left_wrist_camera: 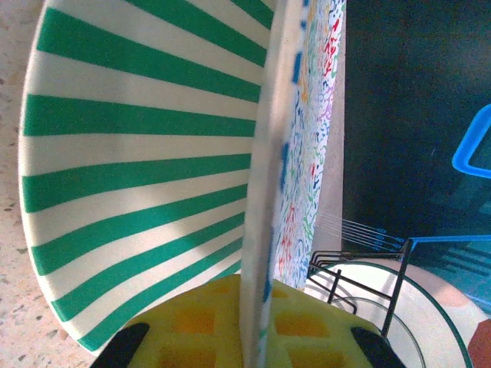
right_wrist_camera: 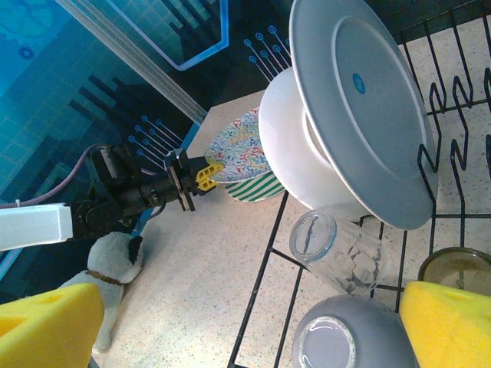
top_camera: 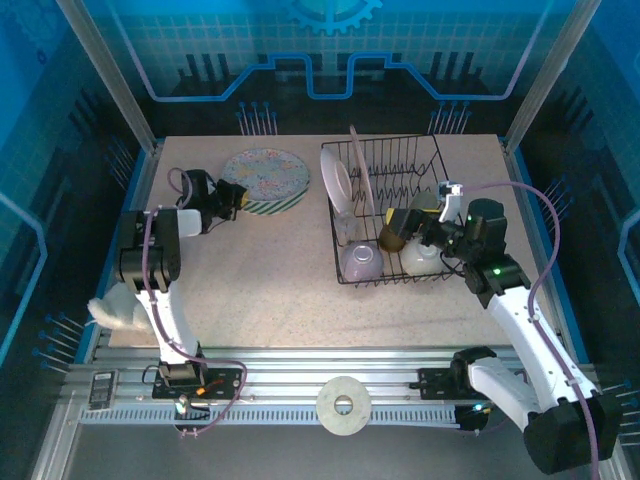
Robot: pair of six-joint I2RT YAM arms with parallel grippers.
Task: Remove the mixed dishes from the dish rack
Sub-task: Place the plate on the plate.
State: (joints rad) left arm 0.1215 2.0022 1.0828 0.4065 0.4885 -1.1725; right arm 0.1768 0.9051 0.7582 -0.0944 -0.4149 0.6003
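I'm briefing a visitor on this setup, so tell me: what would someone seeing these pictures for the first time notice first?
Probably the black wire dish rack on the right of the table, holding upright pale round plates, a clear glass and small bowls, with the open right hand over it. Next, the left hand clamping the rim of a speckled floral round plate stacked on a green-striped plate at far left.

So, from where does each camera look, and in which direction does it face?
Top external: above and behind the bases, looking down at the table; both arms show, left gripper and right gripper.
Left wrist: looks along its yellow pads at the speckled plate rim between them.
Right wrist: over the dish rack, facing left; its open fingers frame a glass.
Shared: top and right wrist both show the left gripper at the speckled plate.
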